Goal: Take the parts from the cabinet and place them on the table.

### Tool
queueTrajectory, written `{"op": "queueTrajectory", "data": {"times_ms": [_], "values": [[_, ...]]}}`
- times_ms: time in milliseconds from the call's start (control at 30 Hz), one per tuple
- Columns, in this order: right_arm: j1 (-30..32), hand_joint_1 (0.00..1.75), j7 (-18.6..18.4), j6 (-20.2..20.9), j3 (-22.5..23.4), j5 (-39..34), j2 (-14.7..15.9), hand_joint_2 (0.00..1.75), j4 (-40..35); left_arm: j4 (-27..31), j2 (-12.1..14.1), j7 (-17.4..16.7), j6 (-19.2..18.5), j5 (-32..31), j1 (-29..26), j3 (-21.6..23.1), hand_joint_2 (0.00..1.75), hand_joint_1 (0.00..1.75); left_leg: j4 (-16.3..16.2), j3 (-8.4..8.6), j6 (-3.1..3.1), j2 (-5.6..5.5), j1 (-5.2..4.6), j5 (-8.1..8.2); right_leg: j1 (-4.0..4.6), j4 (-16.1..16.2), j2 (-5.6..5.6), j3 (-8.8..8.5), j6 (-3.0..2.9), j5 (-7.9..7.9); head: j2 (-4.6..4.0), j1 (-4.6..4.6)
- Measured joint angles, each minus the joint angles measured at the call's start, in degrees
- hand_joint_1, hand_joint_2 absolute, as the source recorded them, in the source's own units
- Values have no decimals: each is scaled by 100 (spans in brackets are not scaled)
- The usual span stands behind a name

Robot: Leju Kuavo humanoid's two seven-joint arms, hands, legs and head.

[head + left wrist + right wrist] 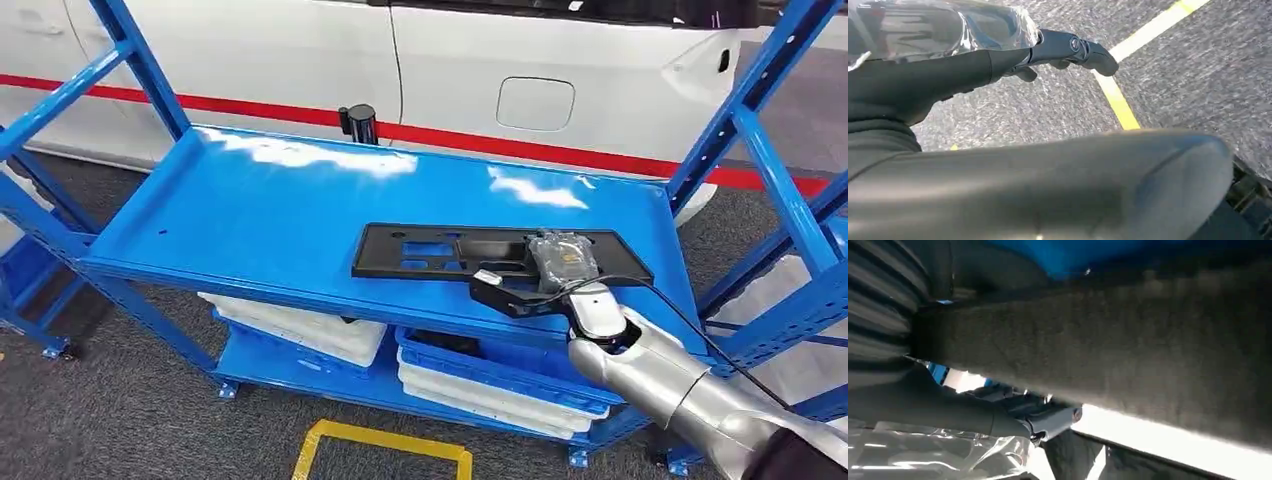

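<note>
**Right hand on the black panel at the shelf's front edge**

Much of the right hand [520,290] is hidden: in the head view its dark fingers [487,284] lie at the near edge of the flat black plastic panel [440,250], but whether they clamp it, I cannot tell. The right wrist view is dim and blurred, showing a rough dark slab close up, crinkled clear film and a patch of blue. The panel is long, thin and pierced with rectangular cut-outs; it lies on the glossy blue metal shelf [270,210] of the cabinet, towards the front right. The left hand [998,60] hangs above speckled grey floor [1198,75] crossed by a yellow line [1120,102]; its fingers [1073,49] stretch straight out, holding nothing visible
</note>
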State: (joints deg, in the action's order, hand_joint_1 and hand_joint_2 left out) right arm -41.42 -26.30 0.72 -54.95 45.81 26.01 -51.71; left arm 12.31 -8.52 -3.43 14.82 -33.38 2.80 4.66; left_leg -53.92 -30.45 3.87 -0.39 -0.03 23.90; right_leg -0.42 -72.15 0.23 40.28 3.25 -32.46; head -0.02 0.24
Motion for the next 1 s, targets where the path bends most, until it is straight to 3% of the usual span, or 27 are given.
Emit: {"op": "queueTrajectory", "data": {"times_ms": [33,67,100,167,200,300,367,400,500,533,567,600,667,700,733,833,900,933,1000], "values": [[-1,175,26,-57,-2,24,-13,175,15,0,0,4,4,4,-1,0,0,0,-2,-2,0,0,-1,0,-3,-175,0,93,2,3,0,0],[-5,175,55,-110,-2,52,-26,175,22,0,0,9,17,9,-1,0,0,0,-4,-1,-1,-2,0,1,-5,-71,0,56,2,112,0,0],[-21,175,72,-149,0,85,-41,175,20,0,0,20,37,17,3,0,0,0,-5,7,-6,-5,2,4,-8,272,0,-104,-8,324,0,2],[-77,175,125,-217,4,105,-74,175,20,0,-11,72,50,15,15,0,0,0,-6,30,-34,-14,3,24,-14,1438,0,-670,-31,871,0,2],[-100,175,160,-283,7,105,-98,175,20,0,-13,90,55,15,20,0,0,0,-15,7,-56,-17,-27,37,-7,1716,0,-810,-58,851,0,2],[-111,175,225,-462,24,81,-164,175,-53,0,-24,125,74,35,17,0,0,0,-12,-44,-129,-17,-21,27,32,1730,2,-739,-124,864,0,0],[-110,175,300,-691,74,-83,-203,175,-237,0,-26,199,101,63,17,0,0,0,-66,-94,-204,-15,-8,88,-5,1770,-9,-741,-205,902,0,0],[-105,175,343,-828,135,-172,-212,175,-408,0,-26,242,120,63,19,0,0,0,-302,-186,-236,-6,-6,248,-5,1768,-11,-738,-229,895,0,-13],[-99,175,380,-1008,343,-441,-221,175,-920,0,-29,354,116,72,13,0,0,0,-1694,-839,-296,-4,15,845,3,1766,-12,-737,-273,886,0,-22],[-90,175,400,-1023,407,-565,-221,175,-1124,0,-29,413,114,109,10,0,0,0,-2039,-1028,-308,-4,17,895,5,1766,-10,-746,-277,882,2,-22],[-62,175,485,-1075,470,-753,-221,175,-1341,0,-29,494,107,161,11,0,0,0,-1994,-1045,-314,-4,19,797,7,1765,-6,-761,-278,875,2,-24],[-26,175,607,-1165,544,-1019,-221,175,-1566,0,-29,572,98,210,16,0,0,0,-1665,-914,-313,-3,21,576,8,1764,-4,-777,-278,864,0,-24],[12,175,892,-1331,764,-1865,-221,175,-2174,0,-29,704,77,288,44,0,0,0,-529,-409,-273,-3,19,9,14,1762,0,-827,-259,839,0,-24],[13,175,992,-1392,891,-2248,-219,175,-2490,0,-26,754,68,319,66,0,0,0,-136,-243,-227,-4,9,-118,18,1767,0,-822,-246,828,0,-28],[6,175,1093,-1467,1021,-2561,-219,175,-2797,0,-20,796,68,350,102,0,0,0,-31,-181,-210,-1,-18,-92,65,1745,5,-807,-219,811,0,-28],[65,175,1288,-1495,1312,-3336,-214,175,-3671,0,-11,927,103,496,140,-13,0,0,-47,-197,-164,-6,-28,-91,37,1761,3,-810,-168,815,0,-20],[140,175,1466,-1487,1493,-3774,-205,175,-4237,0,0,1044,120,588,175,-37,0,0,25,-138,-106,-2,16,-129,32,1594,4,-771,-103,663,0,-18],[172,175,1585,-1473,1570,-3998,-203,175,-4466,0,11,1089,138,608,204,-42,0,0,23,-128,-68,1,23,-117,30,1223,4,-618,-83,439,0,0],[289,175,1762,-1445,1639,-4309,-203,175,-4827,0,20,1141,146,645,248,-42,0,0,21,-116,-58,3,22,-113,12,222,2,-140,-41,-1,0,7]]}}
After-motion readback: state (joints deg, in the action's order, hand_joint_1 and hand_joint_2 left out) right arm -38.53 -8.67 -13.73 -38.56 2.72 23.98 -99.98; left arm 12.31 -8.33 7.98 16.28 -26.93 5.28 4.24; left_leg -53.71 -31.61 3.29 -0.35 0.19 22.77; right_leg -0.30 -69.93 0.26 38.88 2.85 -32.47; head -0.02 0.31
